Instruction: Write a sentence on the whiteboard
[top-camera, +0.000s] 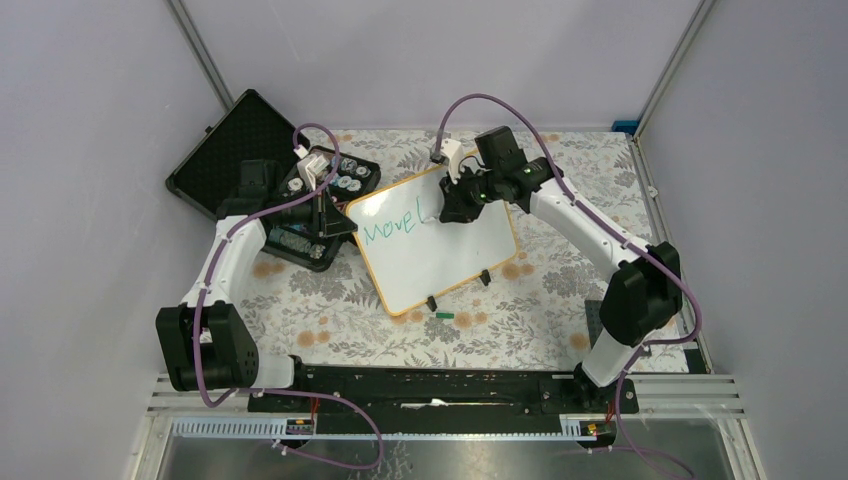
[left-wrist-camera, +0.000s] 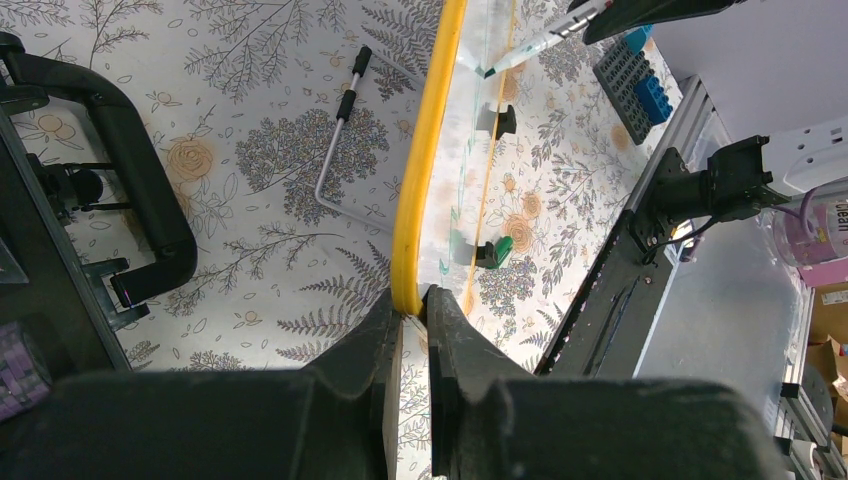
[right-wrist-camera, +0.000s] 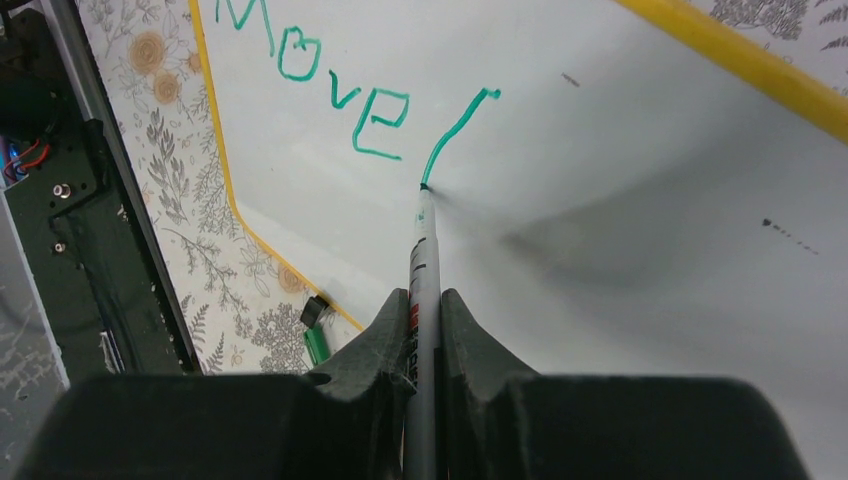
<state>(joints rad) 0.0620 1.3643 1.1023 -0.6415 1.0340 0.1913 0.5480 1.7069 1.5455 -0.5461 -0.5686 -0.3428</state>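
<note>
**Mia:** What are we seeing at the right pincer?

**Tom:** We are seeing its two black fingers squeezing tight on a thin grey marker. The marker is poking out past the fingers. Its green tip is touching the whiteboard.

**Mia:** Where is the tip touching?

**Tom:** It is sitting at the end of a long curved green line. That line is just to the right of the green writing, and we are reading "Move" there.

**Mia:** And what is the left pincer doing?

**Tom:** We are seeing it pinching the yellow rim of the whiteboard, with one finger on each side. It is holding the board's left edge.

**Mia:** Where is the whiteboard sitting?

**Tom:** It is sitting in the middle of the table, on the flower pattern, and it is turned a bit crooked. Two little black clip feet are sticking out from its near edge. A small green thing is lying on the table just beside one foot.

**Mia:** Are we seeing anything farther out?

**Tom:** We are seeing an open black case lying at the far left, close to the board's left edge.
</note>
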